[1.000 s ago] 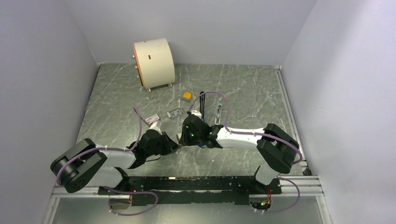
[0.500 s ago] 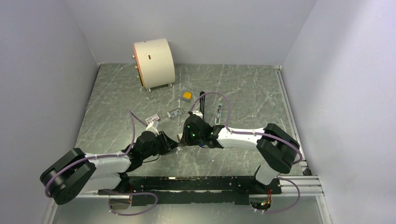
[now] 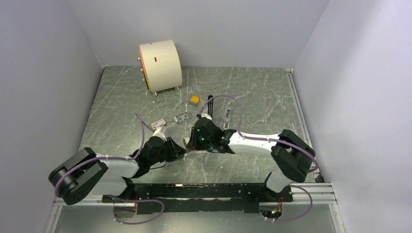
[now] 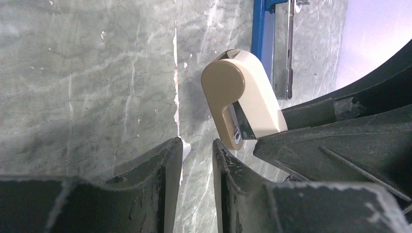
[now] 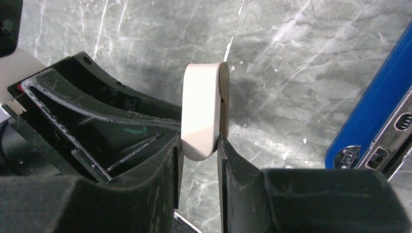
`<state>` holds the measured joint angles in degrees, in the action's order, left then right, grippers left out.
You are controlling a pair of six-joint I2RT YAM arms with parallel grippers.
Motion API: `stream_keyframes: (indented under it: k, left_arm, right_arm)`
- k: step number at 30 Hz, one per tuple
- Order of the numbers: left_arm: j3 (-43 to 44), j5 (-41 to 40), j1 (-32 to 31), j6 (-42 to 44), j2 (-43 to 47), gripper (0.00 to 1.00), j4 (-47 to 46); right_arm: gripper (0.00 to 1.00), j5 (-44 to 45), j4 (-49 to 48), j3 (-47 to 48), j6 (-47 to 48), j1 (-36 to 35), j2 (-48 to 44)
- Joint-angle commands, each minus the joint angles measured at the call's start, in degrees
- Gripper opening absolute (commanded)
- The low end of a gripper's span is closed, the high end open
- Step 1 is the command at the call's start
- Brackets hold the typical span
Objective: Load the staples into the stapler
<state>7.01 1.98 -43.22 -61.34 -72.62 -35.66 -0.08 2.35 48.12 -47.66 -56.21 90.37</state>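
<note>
The right gripper is seen clamped on the lower end of a beige plastic piece, which is held upright above the table. The fingers of the left gripper are kept slightly apart, with nothing between them, just beside this piece. The stapler is lying on the table near the right gripper, with its metal channel exposed. The staples cannot be told with certainty. A slim silvery piece is noticed farther back, well apart from both grippers. Because the beige piece is pinched only at one end, it could be turned or dropped if it is touched by the left fingers. The stapler could also be pushed away by the right arm, since it lies so close.
</note>
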Motion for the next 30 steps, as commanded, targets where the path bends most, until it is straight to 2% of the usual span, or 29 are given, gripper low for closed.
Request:
stream_keyframes:
  k: [1, 6, 10, 16, 24, 30]
  left_arm:
    - [1.1, -1.0, 0.2, 0.8, 1.7, 0.34, -3.1]
    - [-1.2, -1.9, 0.1, 0.2, 6.5, 0.3, -2.9]
    - [-1.7, -4.0, 0.2, 0.5, 9.7, 0.33, -2.0]
    - [-1.1, -3.3, 0.2, 0.8, 6.9, 0.34, -2.7]
    - [-0.7, -2.5, 0.2, 0.8, 0.5, 0.22, -6.9]
    - [0.4, -1.0, 0.1, 3.9, -2.0, 0.11, -5.8]
  right_arm:
    - [0.22, -2.3, -1.8, 0.1, -1.4, 0.1, -0.8]
    - [0.21, -2.6, -1.2, 0.5, -2.8, 0.8, -0.5]
    - [0.21, -4.2, -1.9, 0.1, -3.8, 1.6, -0.6]
    - [0.21, -6.7, -3.7, -0.6, -5.0, 2.6, -1.0]
    - [0.21, -8.7, -4.5, -0.9, -5.2, 3.5, -1.6]
    - [0.21, -5.3, -0.1, 0.8, -3.1, 4.6, -2.0]
